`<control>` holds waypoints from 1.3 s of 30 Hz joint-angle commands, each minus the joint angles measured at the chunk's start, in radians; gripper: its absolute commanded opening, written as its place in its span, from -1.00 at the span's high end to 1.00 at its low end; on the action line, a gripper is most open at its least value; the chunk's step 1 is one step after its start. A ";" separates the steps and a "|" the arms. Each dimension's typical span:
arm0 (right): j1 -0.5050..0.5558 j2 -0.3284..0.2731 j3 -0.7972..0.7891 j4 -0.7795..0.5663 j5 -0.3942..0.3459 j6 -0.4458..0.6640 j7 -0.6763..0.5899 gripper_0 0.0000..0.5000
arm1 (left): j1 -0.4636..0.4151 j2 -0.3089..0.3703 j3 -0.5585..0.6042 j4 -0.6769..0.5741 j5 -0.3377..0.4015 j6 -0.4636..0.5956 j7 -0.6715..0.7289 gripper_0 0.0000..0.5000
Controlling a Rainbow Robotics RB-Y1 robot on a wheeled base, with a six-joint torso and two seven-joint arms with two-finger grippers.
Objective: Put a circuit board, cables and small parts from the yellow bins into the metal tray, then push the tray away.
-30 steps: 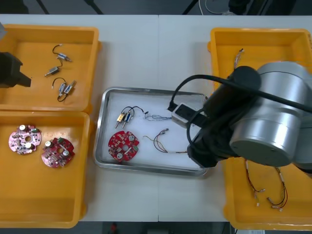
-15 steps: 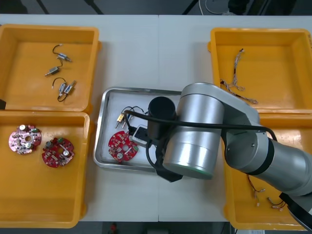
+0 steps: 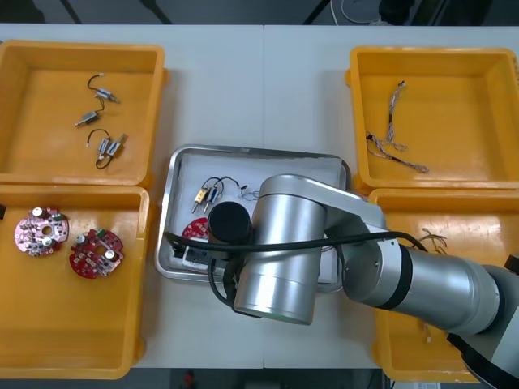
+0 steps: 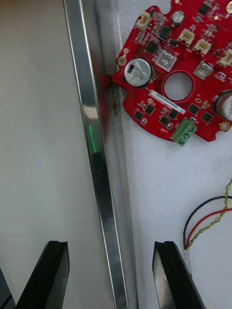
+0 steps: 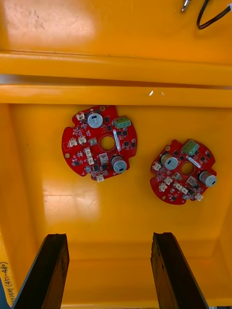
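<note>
My right gripper (image 4: 110,247), fingers apart, straddles the metal tray (image 4: 90,125) rim lengthwise, probably near the middle of its near side.

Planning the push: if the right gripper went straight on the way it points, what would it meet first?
Most likely the rim of the metal tray, which runs between the open fingers of the right gripper. Depth is unclear; they may straddle it.
</note>
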 commanded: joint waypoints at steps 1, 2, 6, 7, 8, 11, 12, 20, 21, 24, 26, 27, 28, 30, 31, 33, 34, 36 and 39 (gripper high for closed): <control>-0.033 0.027 0.065 0.032 0.025 -0.049 0.042 -1.00 | 0.020 0.044 0.029 -0.033 -0.010 0.006 -0.066 -1.00; -0.035 0.027 0.081 0.038 0.037 -0.058 0.042 -1.00 | 0.020 0.044 0.029 -0.033 -0.010 0.006 -0.066 -1.00; -0.035 0.027 0.124 0.054 0.068 -0.079 0.042 -1.00 | 0.021 0.044 0.029 -0.035 -0.012 0.006 -0.071 -1.00; -0.035 0.027 0.125 0.054 0.069 -0.081 0.043 -1.00 | 0.020 0.044 0.029 -0.035 -0.012 0.006 -0.071 -1.00; -0.035 0.027 0.127 0.057 0.069 -0.082 0.043 -1.00 | 0.020 0.044 0.029 -0.035 -0.012 0.006 -0.072 -1.00; -0.038 0.029 0.131 0.072 0.072 -0.090 0.048 -1.00 | 0.020 0.044 0.029 -0.037 -0.012 0.006 -0.077 -1.00; -0.038 0.027 0.133 0.075 0.075 -0.095 0.049 -1.00 | 0.021 0.044 0.029 -0.037 -0.012 0.006 -0.078 -1.00; -0.041 0.041 0.144 0.140 0.097 -0.147 0.060 -1.00 | 0.020 0.044 0.029 -0.035 -0.016 0.006 -0.078 -1.00; -0.041 0.049 0.144 0.144 0.101 -0.147 0.062 -1.00 | 0.020 0.044 0.029 -0.035 -0.016 0.006 -0.078 -1.00; -0.041 0.056 0.144 0.149 0.106 -0.145 0.063 -1.00 | 0.020 0.044 0.029 -0.035 -0.016 0.006 -0.078 -1.00; -0.042 0.058 0.144 0.149 0.106 -0.142 0.063 -0.17 | 0.020 0.044 0.029 -0.035 -0.016 0.006 -0.078 -1.00; -0.044 0.058 0.144 0.149 0.106 -0.142 0.062 0.04 | 0.020 0.044 0.029 -0.035 -0.016 0.006 -0.078 -1.00; -0.046 0.058 0.144 0.149 0.106 -0.139 0.063 0.47 | 0.020 0.044 0.029 -0.035 -0.016 0.006 -0.078 -1.00; -0.052 0.058 0.144 0.149 0.106 -0.135 0.063 0.94 | 0.020 0.044 0.029 -0.035 -0.016 0.006 -0.078 -1.00; -0.056 0.058 0.144 0.149 0.106 -0.130 0.063 1.00 | 0.020 0.044 0.029 -0.035 -0.016 0.006 -0.078 -1.00; -0.065 0.053 0.144 0.149 0.104 -0.127 0.062 1.00 | 0.020 0.044 0.029 -0.035 -0.016 0.006 -0.078 -1.00; -0.070 0.050 0.144 0.149 0.103 -0.127 0.062 1.00 | 0.020 0.044 0.029 -0.035 -0.016 0.006 -0.078 -1.00; -0.087 0.036 0.144 0.149 0.086 -0.128 0.062 1.00 | 0.020 0.044 0.029 -0.035 -0.016 0.006 -0.078 -1.00; -0.108 0.021 0.144 0.149 0.065 -0.130 0.065 1.00 | 0.020 0.044 0.029 -0.035 -0.016 0.006 -0.078 -1.00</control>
